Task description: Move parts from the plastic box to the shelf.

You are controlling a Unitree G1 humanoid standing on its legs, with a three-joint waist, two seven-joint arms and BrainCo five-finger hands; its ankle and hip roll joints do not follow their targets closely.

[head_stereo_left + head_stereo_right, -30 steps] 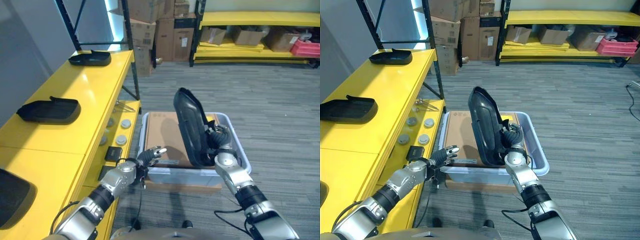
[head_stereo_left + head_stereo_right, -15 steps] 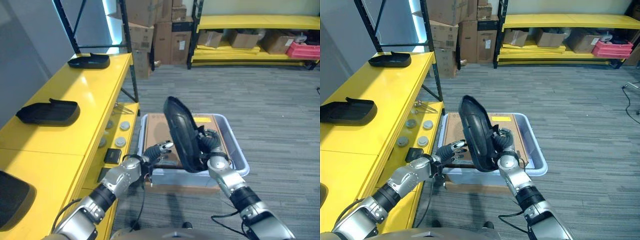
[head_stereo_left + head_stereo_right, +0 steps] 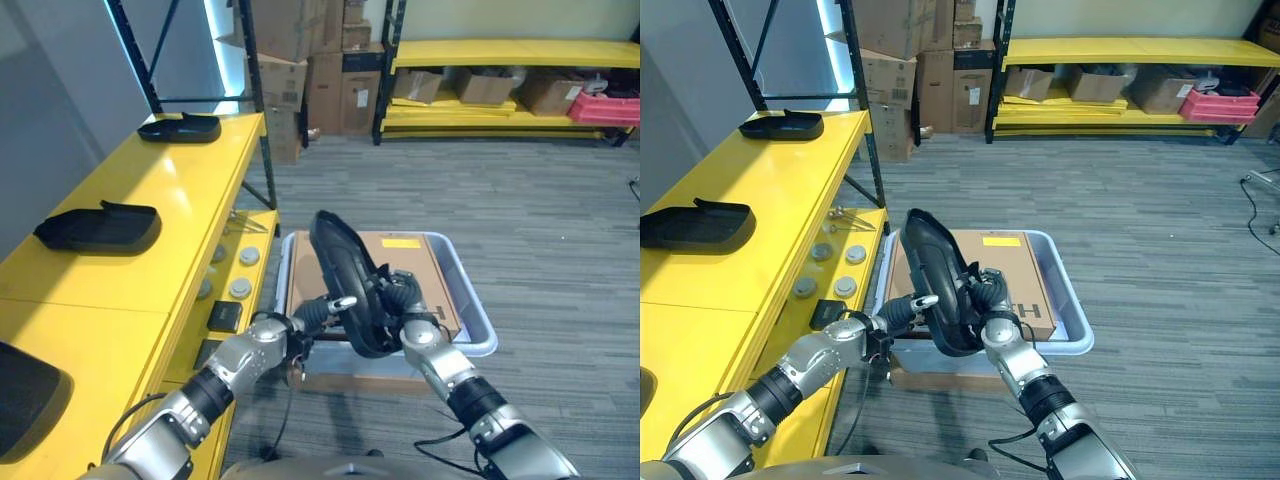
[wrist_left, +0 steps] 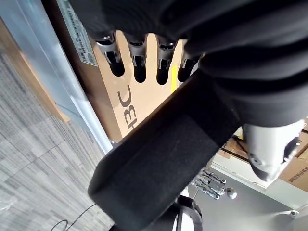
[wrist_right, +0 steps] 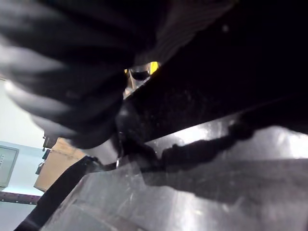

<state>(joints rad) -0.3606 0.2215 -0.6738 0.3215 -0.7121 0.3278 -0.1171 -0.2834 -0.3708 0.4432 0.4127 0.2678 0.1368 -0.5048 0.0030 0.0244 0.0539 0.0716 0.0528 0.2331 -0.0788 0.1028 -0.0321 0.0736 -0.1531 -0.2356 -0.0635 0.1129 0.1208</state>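
Two hands met at the black part (image 3: pixel 345 280) above the plastic box (image 3: pixel 472 325): right hand (image 3: pixel 408 305) curled around it, left hand (image 3: pixel 322 313) straight-fingered beside it. Tilting (one-handed grip) might drop it back. The left wrist view revealed fingertips (image 4: pixel 140 73) clear of it; beyond, the cardboard box (image 3: pixel 130 265).

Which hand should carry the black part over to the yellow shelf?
Right hand: its fingers already curl round the long black plastic part, held above the grey plastic box. The left hand, fingers straight, just reaches its edge.
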